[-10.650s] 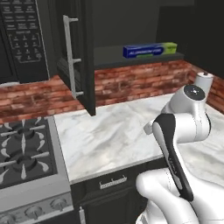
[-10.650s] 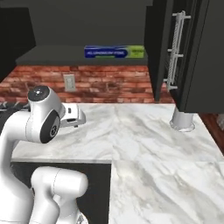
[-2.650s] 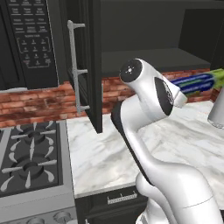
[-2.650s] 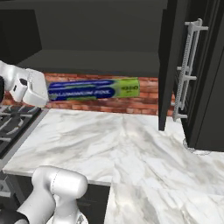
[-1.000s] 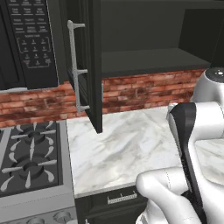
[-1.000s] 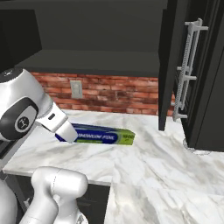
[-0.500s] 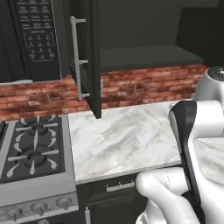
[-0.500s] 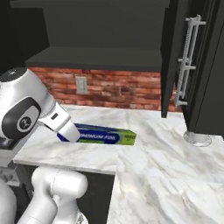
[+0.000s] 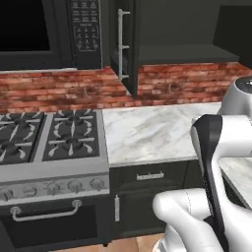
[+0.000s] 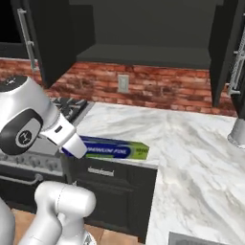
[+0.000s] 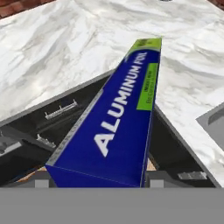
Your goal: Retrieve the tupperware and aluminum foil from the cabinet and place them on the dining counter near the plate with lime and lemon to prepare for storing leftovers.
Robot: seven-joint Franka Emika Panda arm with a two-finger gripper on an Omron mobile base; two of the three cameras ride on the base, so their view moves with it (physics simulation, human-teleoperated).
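Evidently the gripper (image 11: 96,177) grasps the aluminum foil (image 10: 112,148) above the worktop (image 10: 191,143).

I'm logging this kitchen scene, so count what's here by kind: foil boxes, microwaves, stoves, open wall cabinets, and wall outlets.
Aluminum foil box: 1, held by the claw
Microwave: 1
Stove: 1
Open wall cabinet: 1
Wall outlet: 1
Total: 5

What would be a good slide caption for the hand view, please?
Aluminum foil box held in the pincer, its green end pointing out over the marble worktop.
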